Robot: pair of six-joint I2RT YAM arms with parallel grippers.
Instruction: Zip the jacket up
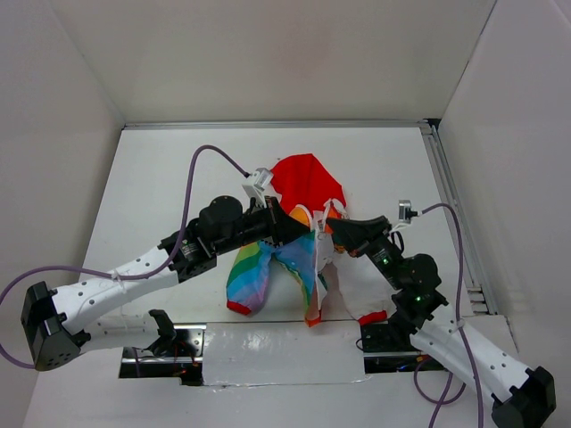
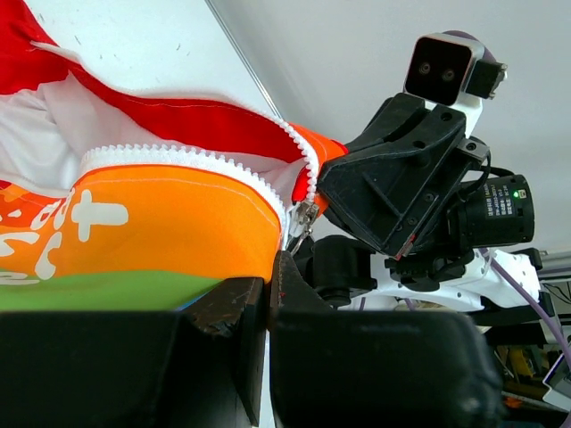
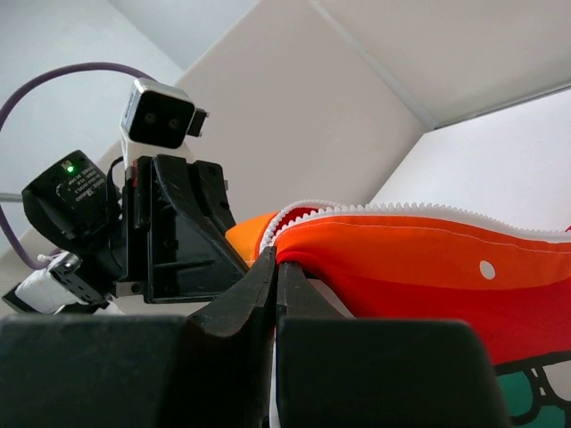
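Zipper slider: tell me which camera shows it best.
The left wrist view. The metal zipper slider hangs in plain sight at the end of the white teeth, just above the left gripper. The right wrist view shows only the teeth; in the top view the jacket is too small to make it out.

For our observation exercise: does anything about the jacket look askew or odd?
Yes. The jacket is bunched, pinched near the collar by the left gripper and right gripper; its striped and white halves are zipped together below, front open only above.
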